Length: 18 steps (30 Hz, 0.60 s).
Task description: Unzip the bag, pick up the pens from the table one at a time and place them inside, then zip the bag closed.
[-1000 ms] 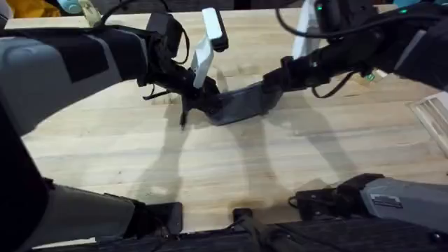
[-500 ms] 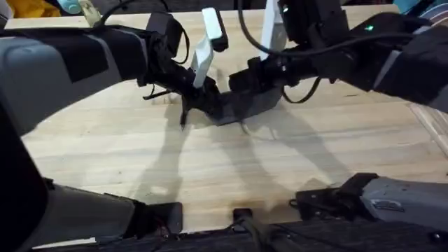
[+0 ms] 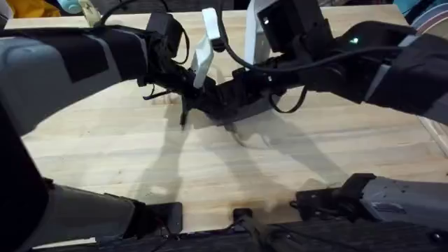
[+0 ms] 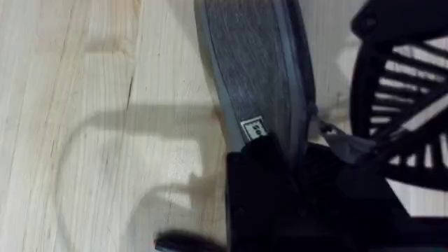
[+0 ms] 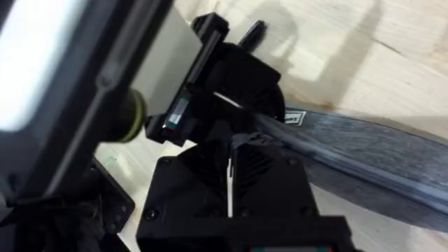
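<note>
Wooden planks with pale grain make up the surface [image 3: 140, 161], and both arms reach over its far middle. The left arm comes from the lower left, the right arm crosses in from the right, and they meet at the bag [image 3: 241, 108], a grey felt pouch held above the surface between them. In the left wrist view the bag [image 4: 255, 70] runs away from the camera, its zipper along one long edge and a small white label near the end. The left gripper [image 4: 280, 175] has its black fingers pinched on that near end of the bag. The right gripper [image 5: 229, 183] sits at the same end, right against the left one, its ribbed fingers [image 5: 255, 168] pressed nearly together, seemingly on the zipper pull, though dark parts hide the contact. In the right wrist view the bag [image 5: 378, 157] stretches away across the wood.
</note>
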Motion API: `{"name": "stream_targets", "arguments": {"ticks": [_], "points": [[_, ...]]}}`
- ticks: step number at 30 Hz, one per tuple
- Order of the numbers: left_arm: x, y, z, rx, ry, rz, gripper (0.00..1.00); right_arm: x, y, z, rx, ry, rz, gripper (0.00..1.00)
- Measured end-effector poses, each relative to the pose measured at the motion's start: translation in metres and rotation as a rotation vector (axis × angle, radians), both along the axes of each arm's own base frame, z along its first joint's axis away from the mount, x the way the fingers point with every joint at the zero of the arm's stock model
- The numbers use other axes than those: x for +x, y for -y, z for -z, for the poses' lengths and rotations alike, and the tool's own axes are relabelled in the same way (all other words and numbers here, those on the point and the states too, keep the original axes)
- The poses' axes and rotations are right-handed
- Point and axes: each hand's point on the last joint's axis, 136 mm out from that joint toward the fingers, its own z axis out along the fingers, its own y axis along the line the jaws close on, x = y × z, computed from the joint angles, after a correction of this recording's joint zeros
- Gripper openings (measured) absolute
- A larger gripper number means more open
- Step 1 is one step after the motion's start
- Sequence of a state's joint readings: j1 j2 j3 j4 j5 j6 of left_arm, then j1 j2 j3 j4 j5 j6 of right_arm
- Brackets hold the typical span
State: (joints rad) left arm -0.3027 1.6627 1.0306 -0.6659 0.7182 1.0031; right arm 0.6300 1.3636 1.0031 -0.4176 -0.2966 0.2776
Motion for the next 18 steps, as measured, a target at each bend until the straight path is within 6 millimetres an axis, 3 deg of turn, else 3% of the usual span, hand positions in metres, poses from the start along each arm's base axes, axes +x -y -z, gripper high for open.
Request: {"name": "stream_targets", "arguments": {"ticks": [5,6,9,10,15,18], "points": [[0.0,0.0,0.0,0.0,0.0,0.0,0.043,-0.003,-0.003,-0.001,0.01,-0.01,-0.011,0.038],[0.0,0.0,0.0,0.0,0.0,0.0,0.043,-0.004,-0.003,-0.001,0.016,-0.016,-0.013,0.138],[0.0,0.0,0.0,-0.001,0.003,0.001,0.043,-0.007,-0.007,-0.003,0.031,-0.02,-0.031,0.576],[0.0,0.0,0.0,0.0,0.003,0.002,0.043,-0.015,-0.011,-0.004,0.034,-0.018,-0.078,0.986],[0.0,0.0,0.0,0.0,0.004,0.003,0.043,-0.035,0.009,0.002,-0.057,-0.043,-0.111,0.997],[0.0,0.0,0.0,0.0,0.004,0.003,0.043,-0.044,0.023,-0.008,-0.103,-0.011,-0.13,0.997]]}}
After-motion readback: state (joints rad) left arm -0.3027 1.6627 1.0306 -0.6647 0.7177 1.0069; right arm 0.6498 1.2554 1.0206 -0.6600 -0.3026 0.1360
